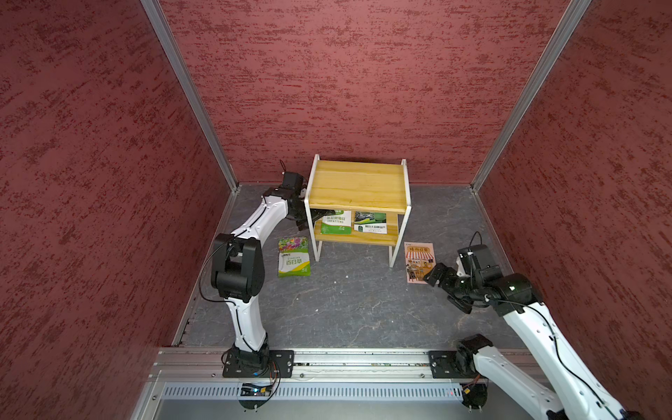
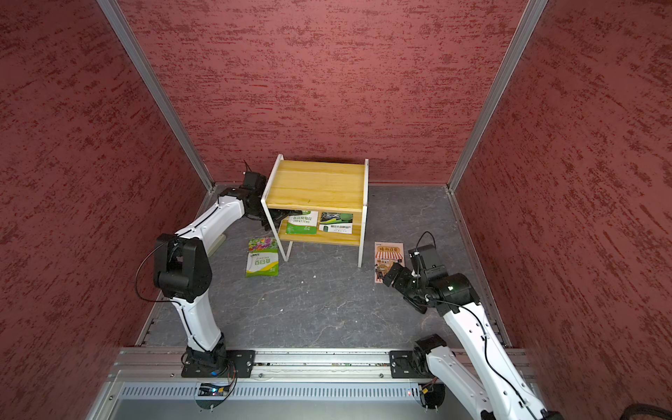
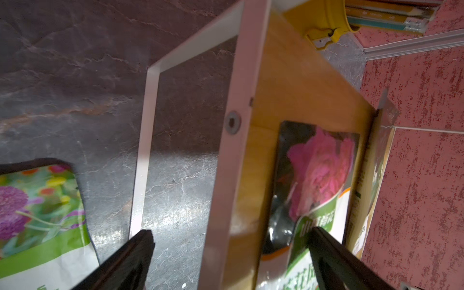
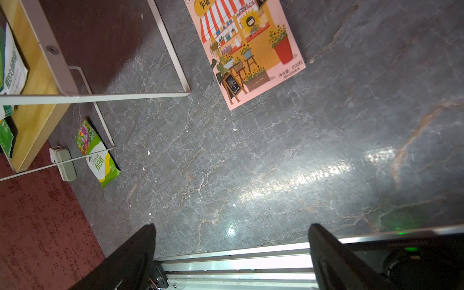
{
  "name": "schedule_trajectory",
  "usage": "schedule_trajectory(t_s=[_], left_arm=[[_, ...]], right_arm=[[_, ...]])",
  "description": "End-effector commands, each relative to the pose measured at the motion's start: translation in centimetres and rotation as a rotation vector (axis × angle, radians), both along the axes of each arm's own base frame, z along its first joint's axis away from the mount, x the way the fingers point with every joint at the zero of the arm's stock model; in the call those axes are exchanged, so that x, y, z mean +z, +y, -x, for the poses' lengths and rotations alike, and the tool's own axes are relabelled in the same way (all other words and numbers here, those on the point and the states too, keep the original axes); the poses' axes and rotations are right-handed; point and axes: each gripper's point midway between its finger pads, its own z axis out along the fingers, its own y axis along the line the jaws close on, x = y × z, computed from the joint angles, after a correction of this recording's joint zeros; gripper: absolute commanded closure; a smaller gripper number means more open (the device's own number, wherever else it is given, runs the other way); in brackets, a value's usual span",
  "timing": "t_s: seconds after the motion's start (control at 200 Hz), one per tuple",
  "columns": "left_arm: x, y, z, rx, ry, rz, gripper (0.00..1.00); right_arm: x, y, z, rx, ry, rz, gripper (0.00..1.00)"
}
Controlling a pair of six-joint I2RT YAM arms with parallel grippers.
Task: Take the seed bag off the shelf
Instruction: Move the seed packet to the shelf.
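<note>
Mid-frame, left gripper point(image 3: 232, 232), fingers apart, straddles the shelf point(image 1: 358, 182) frame at the seed bag point(image 1: 336, 222); right gripper point(image 4: 232, 226), lower right, fingers also apart.

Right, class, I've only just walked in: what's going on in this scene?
The left hand is open and pokes into the lower tier of the shelf, with one finger over the green bag but not gripping it yet. A second bag lies beside it on the same board. The right hand hangs open and empty over the floor near a pink packet. A floral bag lies on the floor by the shelf's left leg.
</note>
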Motion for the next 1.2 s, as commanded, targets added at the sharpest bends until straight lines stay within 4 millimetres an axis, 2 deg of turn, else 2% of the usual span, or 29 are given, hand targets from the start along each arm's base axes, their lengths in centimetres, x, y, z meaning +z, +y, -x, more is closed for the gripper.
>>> schedule_trajectory(t_s=[0.0, 0.346, 0.596, 0.857, 1.197], left_arm=[[-2.8, 0.6, 2.8, -0.006, 0.096, -0.071, 0.0], [-2.8, -0.1, 5.6, -0.03, 0.106, -0.09, 0.0], [-3.0, -0.3, 6.5, -0.026, 0.116, -0.094, 0.0], [-1.6, 0.1, 5.8, -0.007, 0.091, -0.099, 0.0], [1.7, -0.5, 4.3, -0.008, 0.028, -0.061, 0.0]], right_arm=[[-0.2, -0.2, -0.1, -0.017, -0.012, 0.011, 0.02], [-0.1, 0.5, -0.7, -0.01, -0.022, -0.001, 0.02], [0.2, 1.1, -0.9, -0.001, -0.031, 0.0, 0.02], [1.0, 2.1, -1.2, 0.029, -0.06, -0.016, 0.02], [3.0, 4.3, -2.2, 0.079, -0.139, -0.065, 0.02]])
